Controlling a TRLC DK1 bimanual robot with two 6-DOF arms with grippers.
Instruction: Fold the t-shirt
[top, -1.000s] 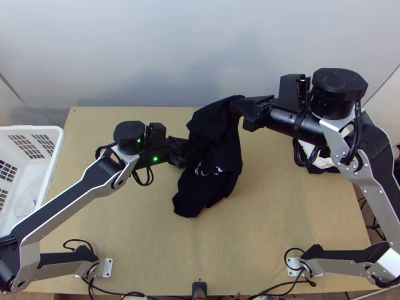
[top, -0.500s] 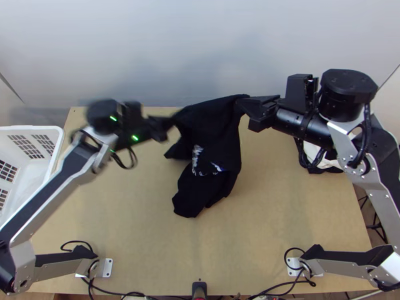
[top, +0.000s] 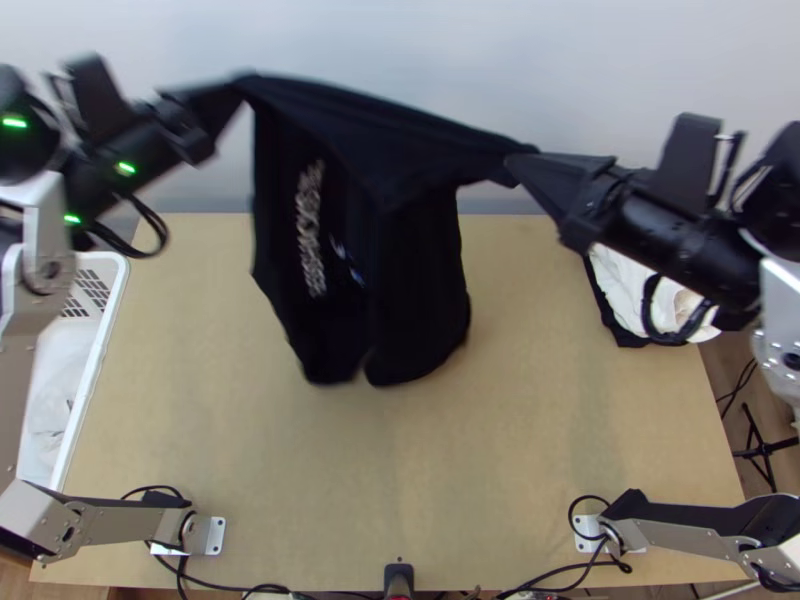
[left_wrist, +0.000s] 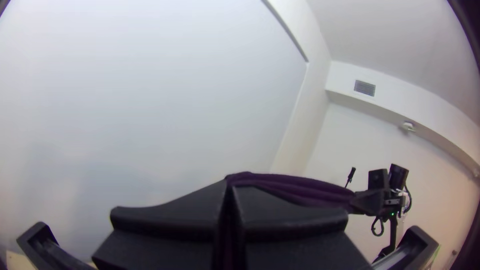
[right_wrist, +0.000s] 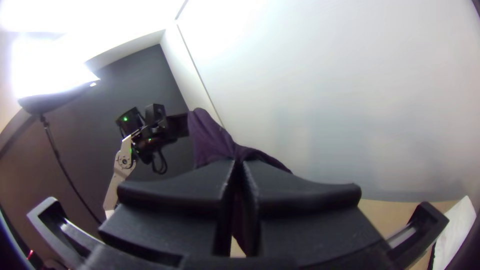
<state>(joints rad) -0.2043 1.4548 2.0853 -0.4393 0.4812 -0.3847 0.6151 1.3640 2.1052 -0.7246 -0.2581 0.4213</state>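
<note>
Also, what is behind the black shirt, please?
Past its edges, the wooden table and the pale wall show; whatever is directly behind the shirt is covered by its cloth.

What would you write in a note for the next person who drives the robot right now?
Left tool: shut on one upper part of the black t-shirt.
Right tool: shut on another upper part.
T-shirt: hangs in loose folds between the tools, its upper edge stretched from one to the other, some white print showing.
Done: both tools have a grip.
Left to do: probably lay it flat on the table, then fold it.
</note>
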